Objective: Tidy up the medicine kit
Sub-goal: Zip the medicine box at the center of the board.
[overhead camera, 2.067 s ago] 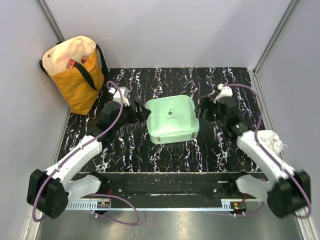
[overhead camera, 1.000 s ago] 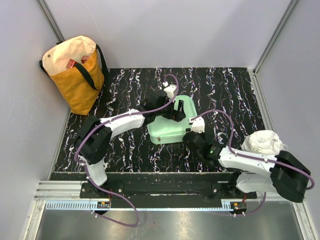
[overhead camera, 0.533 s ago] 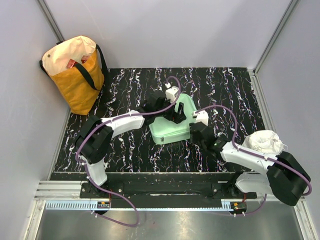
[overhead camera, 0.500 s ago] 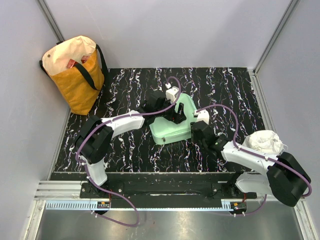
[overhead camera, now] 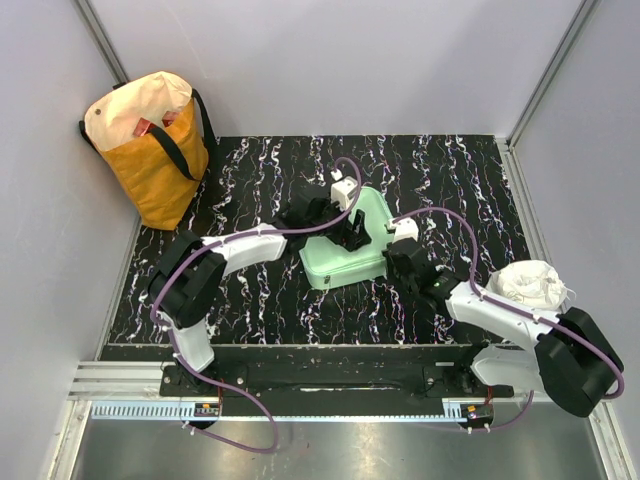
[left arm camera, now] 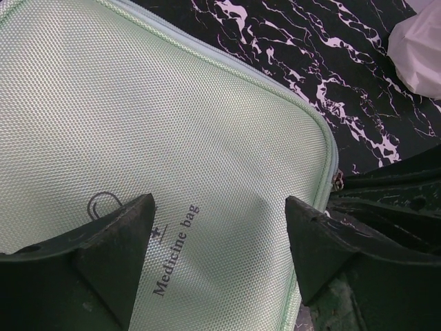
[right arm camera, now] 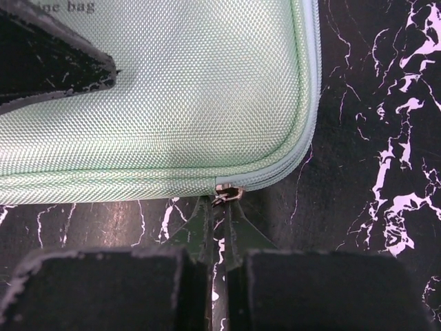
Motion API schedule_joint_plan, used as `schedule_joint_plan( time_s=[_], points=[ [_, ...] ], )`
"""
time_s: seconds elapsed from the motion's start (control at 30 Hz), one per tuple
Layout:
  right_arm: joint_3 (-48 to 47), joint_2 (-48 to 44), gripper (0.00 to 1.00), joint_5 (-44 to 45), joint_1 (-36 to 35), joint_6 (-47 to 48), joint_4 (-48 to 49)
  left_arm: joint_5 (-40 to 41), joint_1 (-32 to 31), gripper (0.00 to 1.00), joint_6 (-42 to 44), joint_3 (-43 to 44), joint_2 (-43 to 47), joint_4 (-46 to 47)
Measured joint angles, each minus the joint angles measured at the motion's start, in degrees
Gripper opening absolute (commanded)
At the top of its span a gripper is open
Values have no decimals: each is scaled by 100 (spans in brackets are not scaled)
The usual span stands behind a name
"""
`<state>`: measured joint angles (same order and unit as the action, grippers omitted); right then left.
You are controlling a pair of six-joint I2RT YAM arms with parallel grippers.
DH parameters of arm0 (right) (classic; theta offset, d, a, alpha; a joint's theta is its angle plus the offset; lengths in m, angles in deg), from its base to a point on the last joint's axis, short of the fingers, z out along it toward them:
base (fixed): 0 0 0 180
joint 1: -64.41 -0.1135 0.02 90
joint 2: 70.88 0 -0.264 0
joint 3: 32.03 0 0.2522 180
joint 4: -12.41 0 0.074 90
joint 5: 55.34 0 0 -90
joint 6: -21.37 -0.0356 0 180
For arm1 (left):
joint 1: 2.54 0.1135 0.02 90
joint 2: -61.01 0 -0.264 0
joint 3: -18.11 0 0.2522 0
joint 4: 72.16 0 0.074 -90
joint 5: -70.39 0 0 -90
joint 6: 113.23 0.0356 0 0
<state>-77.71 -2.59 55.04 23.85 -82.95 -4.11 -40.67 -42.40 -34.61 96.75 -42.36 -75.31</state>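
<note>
Three cameras, one shared landmark: the medicine kit.
Top external looks down from far above its near side; left wrist hangs close over its lid; right wrist faces its zip pull, nearest of all.

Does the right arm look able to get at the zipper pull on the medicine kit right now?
Likely yes: the right gripper is pinched on the zipper pull at a corner of the medicine kit, with nothing between them. The left gripper sits open over the lid, clear of that corner.
</note>
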Motion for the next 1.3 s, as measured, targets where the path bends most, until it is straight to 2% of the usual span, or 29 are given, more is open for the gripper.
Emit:
schedule_joint_plan(
  time_s=[0.1,0.13,0.17,0.47,0.57,0.67,0.8,0.9,1.07,1.3],
  points=[
    [0,-155,0,59,0,-125,-122,-11,17,79,-11,-144,125,66],
    [0,-227,0,59,2,-177,-177,-11,20,86,-37,-249,225,83],
    [0,-275,0,37,2,-195,-205,-7,17,88,-68,-382,348,125],
    [7,-621,0,-203,2,-376,-570,328,-48,91,-876,-1473,2063,42],
    [7,-621,0,-339,7,-481,-651,535,-160,98,-1220,-1611,2341,103],
    [24,-621,0,-638,17,-697,-632,1250,-669,99,-1816,-1947,2551,219],
    [208,-621,0,-953,-11,-1043,-363,2240,-1528,99,-3222,-2618,2669,345],
    [273,-627,0,-883,-236,-1235,-254,3012,-1845,99,-4284,-3191,2850,365],
    [275,-527,0,-629,-1093,-1419,-11,4179,-2044,99,-5707,-3429,3056,105],
    [356,-452,0,-334,-1484,-1550,254,5228,-1996,99,-6996,-3331,3012,-103]
  ],
)
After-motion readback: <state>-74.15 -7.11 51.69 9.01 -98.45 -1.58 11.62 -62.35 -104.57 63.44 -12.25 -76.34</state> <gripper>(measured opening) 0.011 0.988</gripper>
